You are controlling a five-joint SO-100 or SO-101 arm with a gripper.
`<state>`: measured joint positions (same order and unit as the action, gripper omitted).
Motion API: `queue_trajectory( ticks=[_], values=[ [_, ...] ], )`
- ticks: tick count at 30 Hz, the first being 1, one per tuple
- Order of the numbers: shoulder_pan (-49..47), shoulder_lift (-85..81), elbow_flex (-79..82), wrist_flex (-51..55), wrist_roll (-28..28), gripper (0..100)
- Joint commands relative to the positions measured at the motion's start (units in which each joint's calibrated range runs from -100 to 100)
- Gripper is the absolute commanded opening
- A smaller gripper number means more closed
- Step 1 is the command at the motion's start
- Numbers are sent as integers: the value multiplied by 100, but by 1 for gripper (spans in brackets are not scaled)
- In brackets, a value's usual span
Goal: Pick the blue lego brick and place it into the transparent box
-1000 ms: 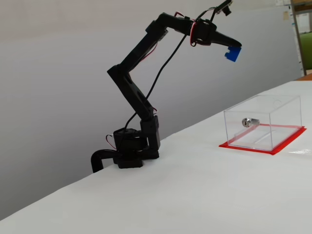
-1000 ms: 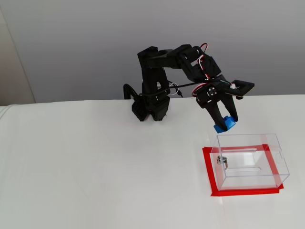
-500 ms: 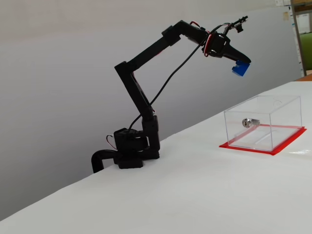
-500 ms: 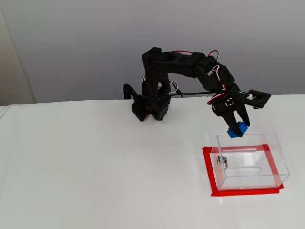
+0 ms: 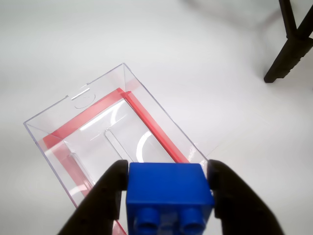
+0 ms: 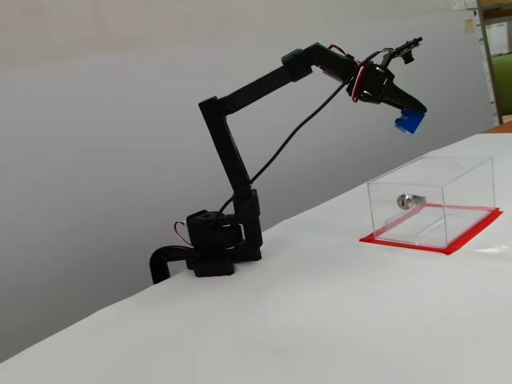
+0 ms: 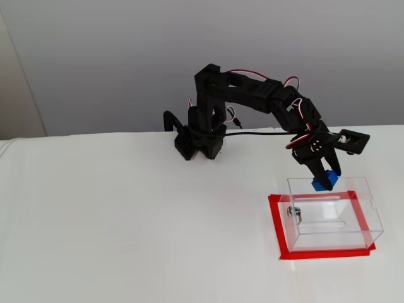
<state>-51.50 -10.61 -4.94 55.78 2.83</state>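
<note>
The gripper (image 6: 410, 120), clenched on the blue lego brick (image 6: 409, 122), has swung right from a second ago and now hangs high over the transparent box (image 6: 430, 200), so lowering and letting go looks next.

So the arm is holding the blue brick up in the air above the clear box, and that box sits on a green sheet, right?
Almost. The sheet under the transparent box is red, not green; a fixed view shows its red base sheet framing the box. The rest holds: the end effector grips the blue lego brick in the air above the box.
</note>
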Motion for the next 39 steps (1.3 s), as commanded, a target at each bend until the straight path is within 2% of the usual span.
queue_trajectory(
  ticks=[1,20,27,39],
  values=[
    [-45,22,-102,-235,-17,13],
    [-200,310,-102,-539,-179,13],
    [-200,302,-102,-539,-142,30],
    [-200,268,-102,-539,-137,30]
  ],
)
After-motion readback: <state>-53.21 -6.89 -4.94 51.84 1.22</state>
